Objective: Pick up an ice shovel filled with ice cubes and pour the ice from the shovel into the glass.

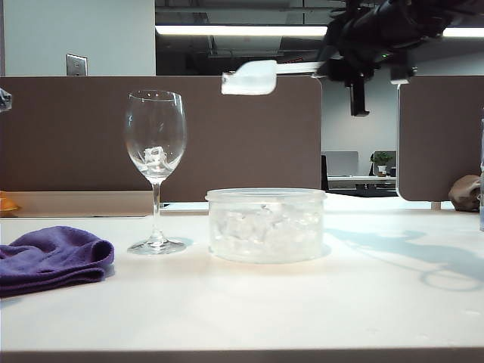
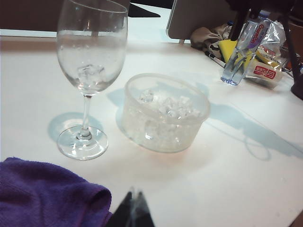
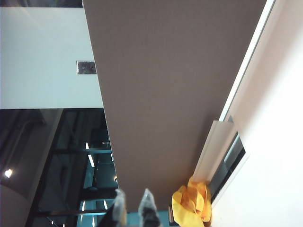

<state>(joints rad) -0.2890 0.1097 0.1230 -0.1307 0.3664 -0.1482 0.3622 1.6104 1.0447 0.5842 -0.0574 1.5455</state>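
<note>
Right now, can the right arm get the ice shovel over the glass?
Probably yes. The right gripper holds the ice shovel high above the tub, and nothing stands between it and the glass rim.

The right gripper (image 1: 333,69) was held high above the bench, jaws clamped nearly together. The left gripper (image 2: 134,204) was kept lower, above the bench's left side, fingertips closed.
</note>
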